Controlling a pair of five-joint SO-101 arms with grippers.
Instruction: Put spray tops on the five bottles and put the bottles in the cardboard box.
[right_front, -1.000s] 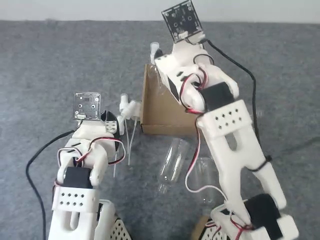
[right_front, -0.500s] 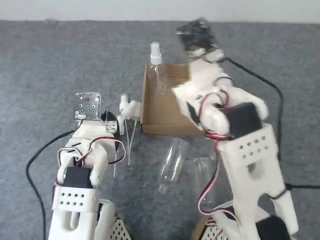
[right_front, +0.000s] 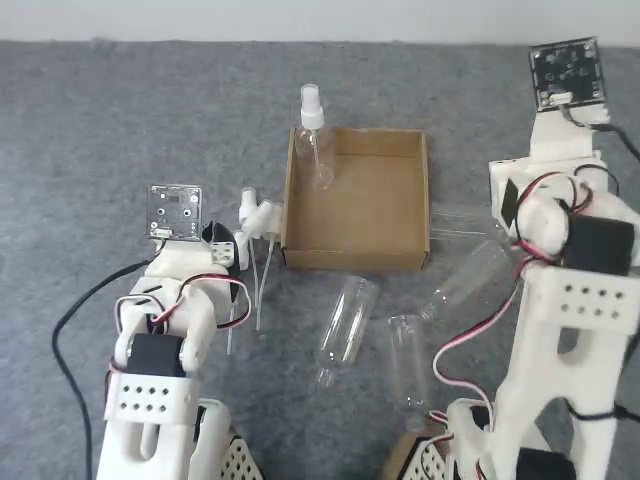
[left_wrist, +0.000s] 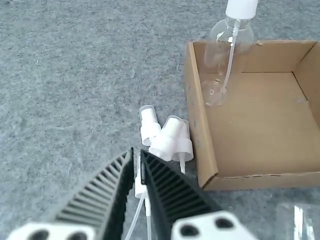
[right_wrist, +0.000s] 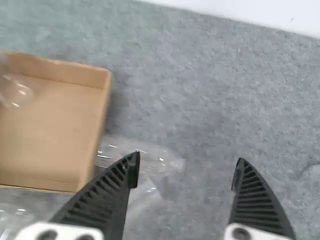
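Bottles need tops next. One clear plastic bottle with a white spray top (right_front: 316, 150) already stands in the brown cardboard box (right_front: 355, 258), in the corner at 11 o'clock. Three bare clear bottles (right_front: 345, 325) lie on the grey carpet worktop (right_front: 120, 120), at 5 and 6 o'clock from the box. Another bare see-through bottle (right_wrist: 145, 161) lies just beside the box wall at 3 o'clock. The right tool (right_wrist: 185, 167) hangs over it, spread wide with nothing in it. The left tool (left_wrist: 136, 151) sits at 9 o'clock from the box, shut with nothing in it. Four loose white spray tops (left_wrist: 167, 142) lie near the box. I think the job is at bottle two. The right tool needs to go down, pinch a bare bottle and bring it to the left tool.
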